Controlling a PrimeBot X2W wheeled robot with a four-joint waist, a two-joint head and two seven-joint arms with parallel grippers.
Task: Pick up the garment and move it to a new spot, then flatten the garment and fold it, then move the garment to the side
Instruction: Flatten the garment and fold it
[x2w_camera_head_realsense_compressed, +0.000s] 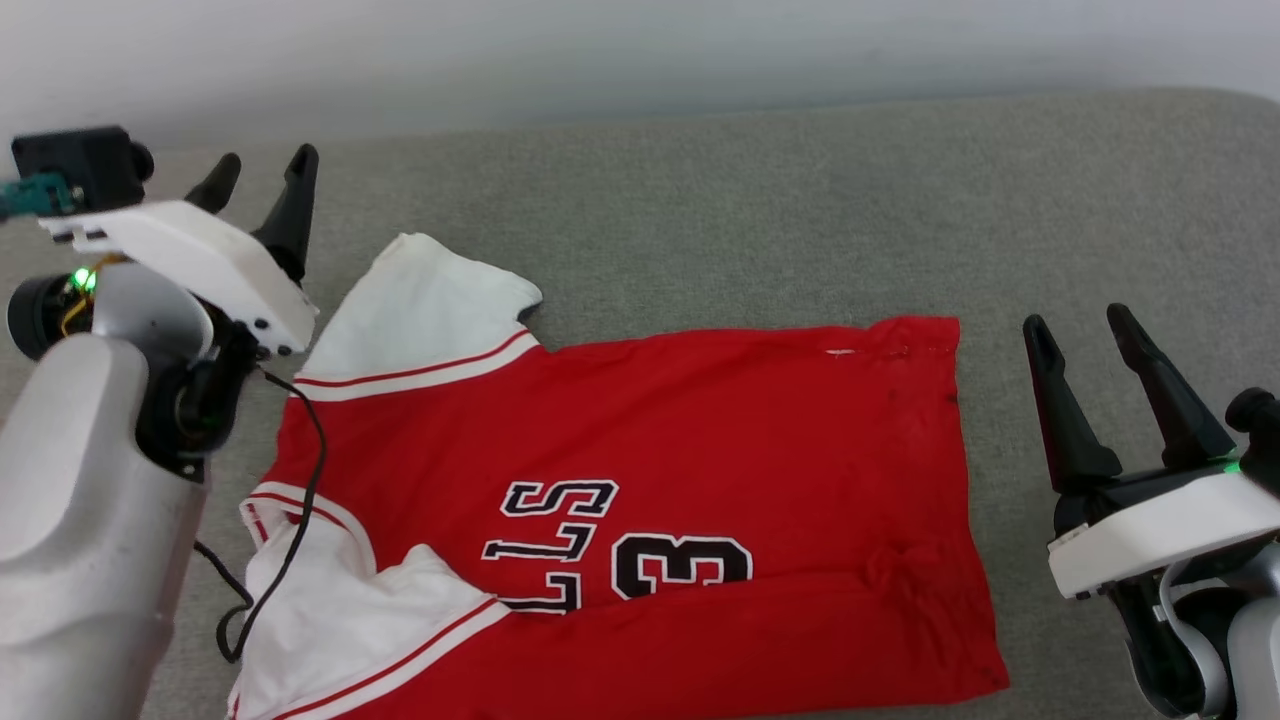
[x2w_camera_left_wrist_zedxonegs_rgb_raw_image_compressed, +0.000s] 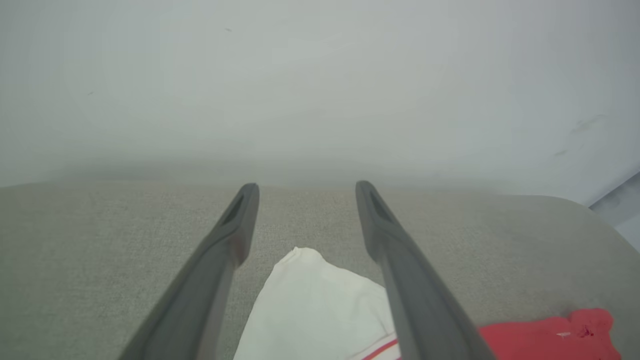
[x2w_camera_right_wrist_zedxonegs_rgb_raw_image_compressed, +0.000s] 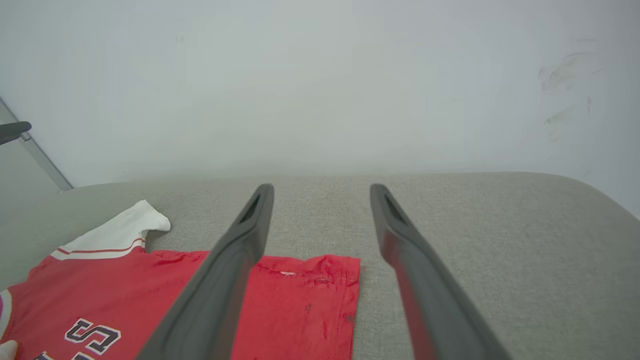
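1. The red jersey with white sleeves (x2w_camera_head_realsense_compressed: 700, 420) lies flat on the grey fabric cushion (x2w_camera_head_realsense_compressed: 750, 200). I can read black "LLS" and a "3" on it.
2. Its long axis runs 9 to 3 o'clock, sleeves at 9, hem at 3.
3. The left gripper (x2w_camera_head_realsense_compressed: 262, 170) is at 10 by the sleeve and the right gripper (x2w_camera_head_realsense_compressed: 1078, 320) at 3 by the hem. Both are spread wide with nothing in them.
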